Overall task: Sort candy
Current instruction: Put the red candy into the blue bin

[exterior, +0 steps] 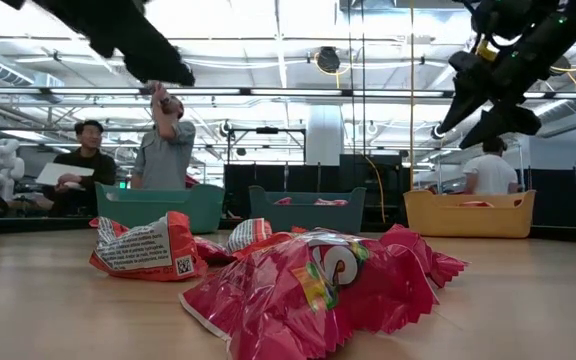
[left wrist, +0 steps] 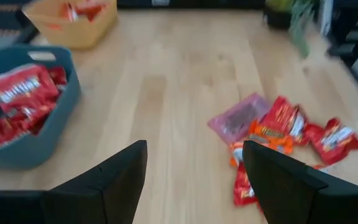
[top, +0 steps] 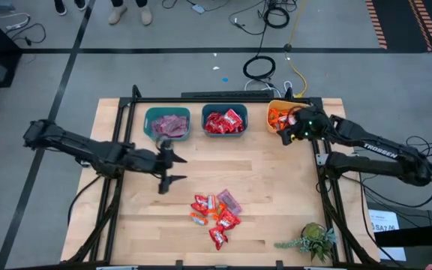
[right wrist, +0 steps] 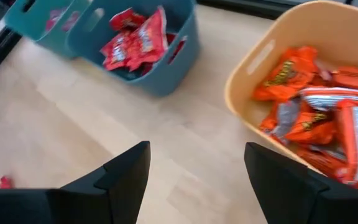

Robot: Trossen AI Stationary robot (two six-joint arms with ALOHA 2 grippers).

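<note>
Red and orange candy [top: 216, 214] heaped near front tabletop [top: 276, 172] edge. Left tool [top: 165, 166] wide, empty; descend squarely over one outer wrapper. Right tool [top: 286, 135] wide, back-right corner.

TROSSEN is printed in white on the right arm [top: 381, 149] (about 3 o'clock on the table); a wrapper [exterior: 148, 248] shows a QR code, its print unreadable.

Bright overhead ceiling lights flare in the low view; both wrist views are motion-blurred; tabletop [top: 276, 172] shadows are faint.
</note>
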